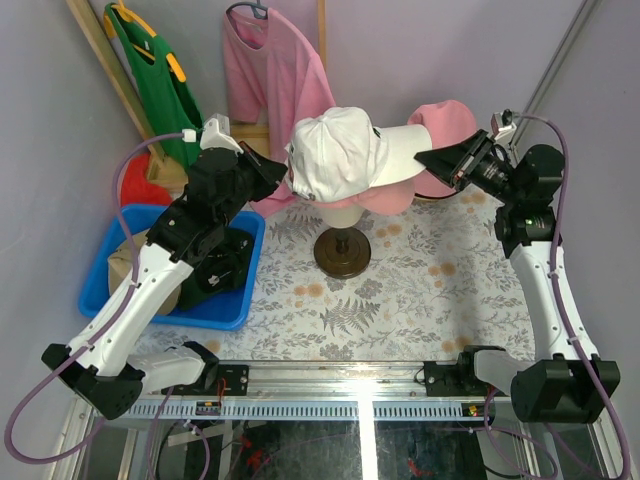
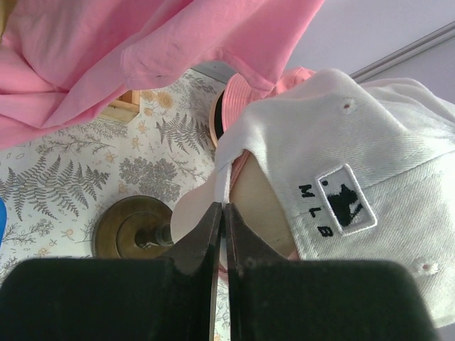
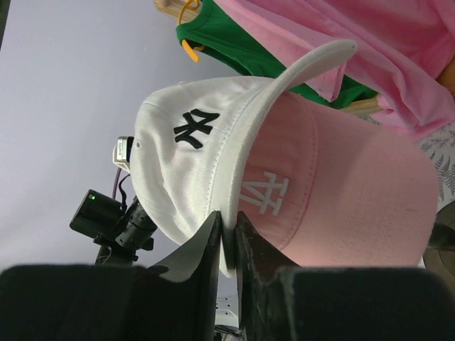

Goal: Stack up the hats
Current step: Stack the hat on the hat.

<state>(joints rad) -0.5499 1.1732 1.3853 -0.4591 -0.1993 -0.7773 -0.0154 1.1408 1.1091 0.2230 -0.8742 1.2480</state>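
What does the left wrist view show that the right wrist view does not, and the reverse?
Only left wrist: the MLB patch on the back of the white cap, and the beige mannequin head under it. Only right wrist: the black logo on that cap's front, the white logo on the pink cap, and the green shirt. Both: the two caps, the pink shirt, and a shut gripper: the left gripper at the white cap's back edge, the right gripper on its brim.
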